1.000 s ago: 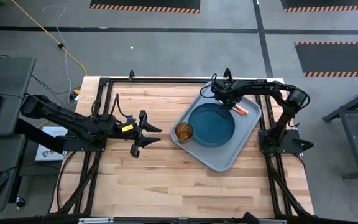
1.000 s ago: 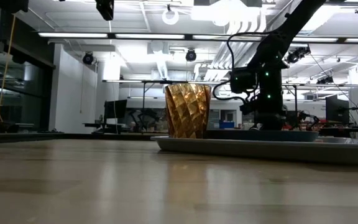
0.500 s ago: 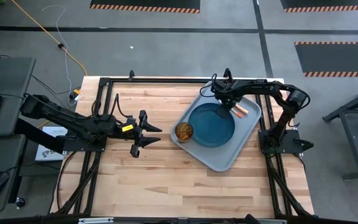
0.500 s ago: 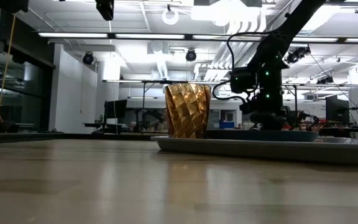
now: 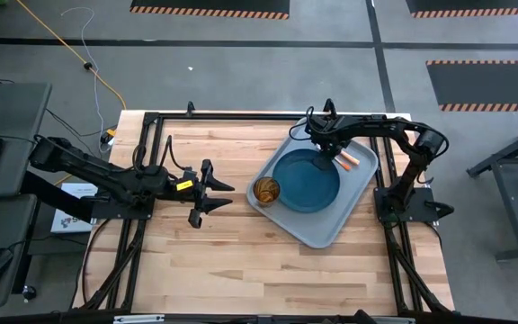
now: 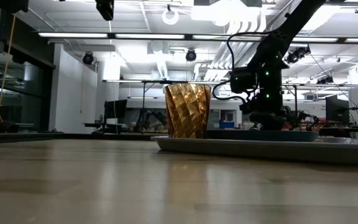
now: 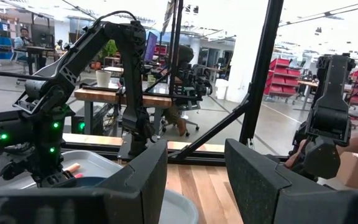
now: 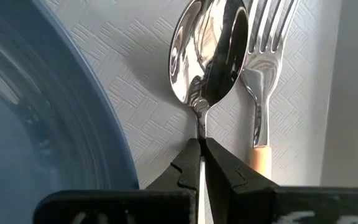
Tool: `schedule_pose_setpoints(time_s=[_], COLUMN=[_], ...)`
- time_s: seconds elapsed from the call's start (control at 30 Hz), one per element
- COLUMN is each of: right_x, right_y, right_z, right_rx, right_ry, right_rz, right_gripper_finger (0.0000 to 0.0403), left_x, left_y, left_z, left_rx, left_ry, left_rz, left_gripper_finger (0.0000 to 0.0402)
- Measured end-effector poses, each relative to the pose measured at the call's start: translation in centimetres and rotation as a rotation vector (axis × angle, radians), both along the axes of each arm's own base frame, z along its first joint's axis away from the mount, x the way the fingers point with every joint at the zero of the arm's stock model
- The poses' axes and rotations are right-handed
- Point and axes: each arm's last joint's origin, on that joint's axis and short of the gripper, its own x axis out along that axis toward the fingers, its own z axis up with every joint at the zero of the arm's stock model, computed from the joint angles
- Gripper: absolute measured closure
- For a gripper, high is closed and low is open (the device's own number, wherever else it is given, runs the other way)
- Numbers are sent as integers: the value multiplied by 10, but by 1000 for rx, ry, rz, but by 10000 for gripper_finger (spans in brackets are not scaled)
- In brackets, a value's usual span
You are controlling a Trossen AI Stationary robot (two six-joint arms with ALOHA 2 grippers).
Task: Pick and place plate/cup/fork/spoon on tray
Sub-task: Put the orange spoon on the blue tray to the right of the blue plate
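Note:
The grey-blue tray (image 5: 326,229) lies at the table's far right. The teal plate (image 5: 306,180) and the amber cup (image 5: 266,190) rest on it, the cup upright at its left corner. The spoon (image 8: 210,50) and the fork (image 8: 267,37) lie side by side on the tray's textured floor (image 8: 142,93), next to the plate's rim (image 8: 73,118). My right gripper (image 8: 202,146) is down over the tray, shut on the spoon. My left gripper (image 5: 216,193) waits open and empty at mid-table, left of the tray. My right gripper pinches the spoon's thin neck (image 8: 200,124), just behind the bowl, between its two fingers. The fingers point down at the tray from above. The bowl faces up close over the tray beside the fork's tines; whether it touches the floor I cannot tell. The spoon's handle shows beyond the gripper.
The fork's orange handle (image 8: 261,158) lies close beside my right fingers. The plate's rim is close on their other side. The tray's raised rim (image 6: 260,148) and the cup (image 6: 188,110) show in the low view. Bare wooden table (image 5: 241,261) lies near and left of the tray.

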Motion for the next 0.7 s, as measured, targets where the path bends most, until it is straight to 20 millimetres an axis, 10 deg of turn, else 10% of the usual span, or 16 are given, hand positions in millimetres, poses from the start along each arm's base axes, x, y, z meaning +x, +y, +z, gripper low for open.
schedule_pose_setpoints(time_s=[0.7], right_x=[0], right_y=[-1], right_z=[0], right_rx=[-30], right_ry=[28], right_rz=[28], right_gripper_finger=[297], left_x=[0], left_y=[0], left_z=[0], left_rx=[0], left_ry=[0], left_rz=[0], left_gripper_finger=[252])
